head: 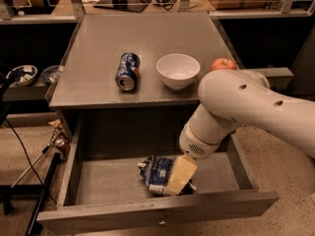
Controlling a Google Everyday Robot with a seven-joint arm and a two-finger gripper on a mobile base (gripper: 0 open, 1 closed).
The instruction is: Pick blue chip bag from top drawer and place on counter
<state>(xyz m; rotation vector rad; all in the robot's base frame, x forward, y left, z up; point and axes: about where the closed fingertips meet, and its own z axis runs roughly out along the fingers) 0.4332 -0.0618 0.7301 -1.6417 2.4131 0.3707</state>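
The blue chip bag [156, 171] lies crumpled on the floor of the open top drawer [157, 213], near its front middle. My gripper [179, 175] reaches down into the drawer from the white arm [256, 107] on the right. Its cream-coloured tip is over the bag's right side and hides that part. The counter [147, 38] is the grey top of the cabinet above the drawer.
On the counter lie a blue soda can [127, 71] on its side, a white bowl [178, 71] and a red apple [222, 64] at the right edge. A side shelf with small bowls [22, 74] stands at the left. Cables and a stand leg [39, 200] are at the lower left.
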